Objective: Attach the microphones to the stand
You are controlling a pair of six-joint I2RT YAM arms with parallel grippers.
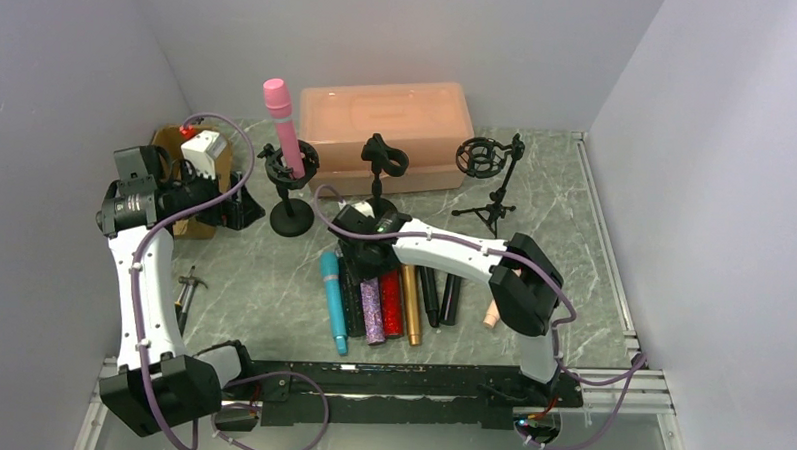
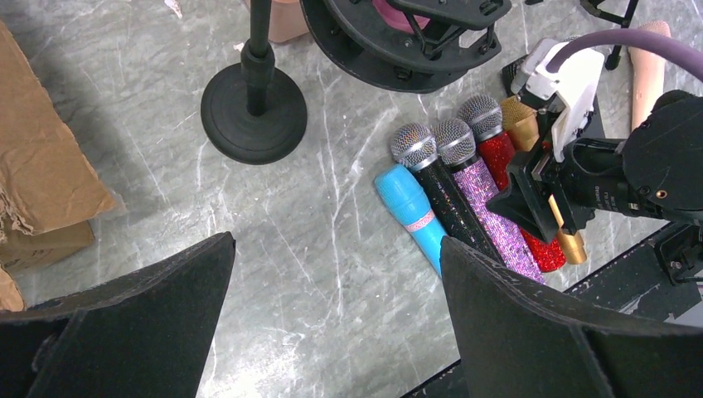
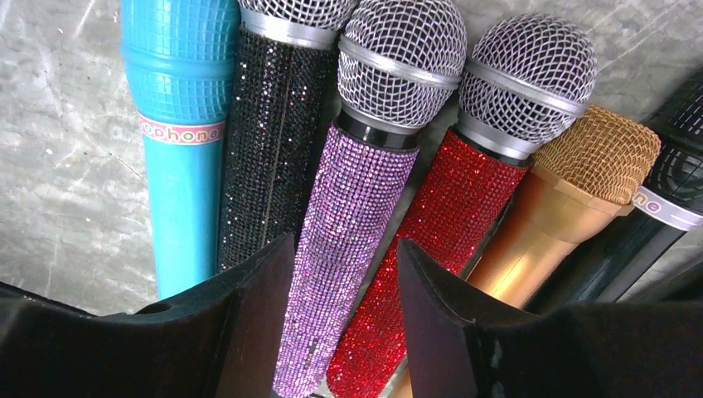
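Picking up, I judge: the right gripper's (image 3: pixel 344 245) fingers stand narrow astride the purple glitter microphone (image 3: pixel 356 191), which lies on the tabletop (image 3: pixel 66 207) between the black glitter microphone (image 3: pixel 265 149) and the red glitter microphone (image 3: pixel 464 199), though I cannot tell whether they grip it yet, while the left gripper's (image 2: pixel 336 245) fingers gape wide, and next it needs a firm clamp and a clean lift to the empty stand (image 1: pixel 380 169).

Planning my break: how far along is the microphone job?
Done: the pink stick microphone sits in the round-base black stand. In hand: the right gripper straddles the purple glitter microphone, not yet lifted. Left: the black clip stand and black tripod stand are empty; other microphones lie flat.
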